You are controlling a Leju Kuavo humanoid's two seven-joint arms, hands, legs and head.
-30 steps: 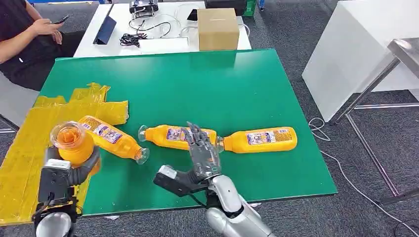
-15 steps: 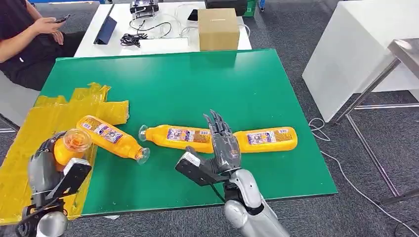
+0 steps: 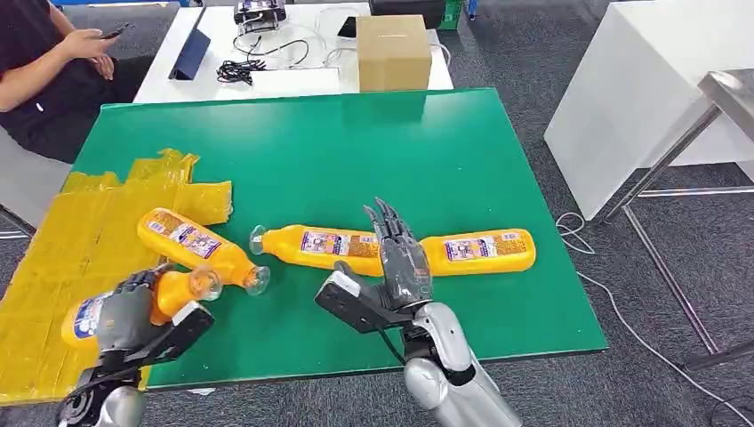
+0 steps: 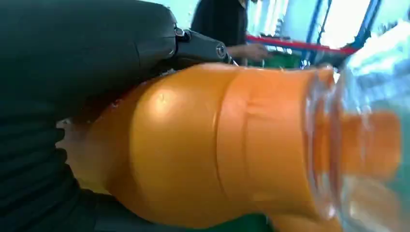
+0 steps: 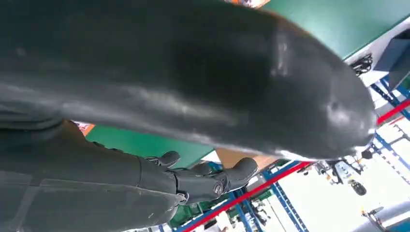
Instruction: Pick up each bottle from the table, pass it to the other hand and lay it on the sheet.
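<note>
Green tabletop, crumpled yellow sheet taped over its left end. Held orange plastic bottle: gripped by left hand, fingers wrapped round the body, over the sheet's near edge, long axis nearly level, clear cap toward table centre. Second orange bottle lies just beyond it, base on the sheet, cap end on green. Two more orange bottles, and, lie end to end off the sheet. Right hand holds nothing, fingers straight and spread, poised near their junction; the nearer hand for either.
</note>
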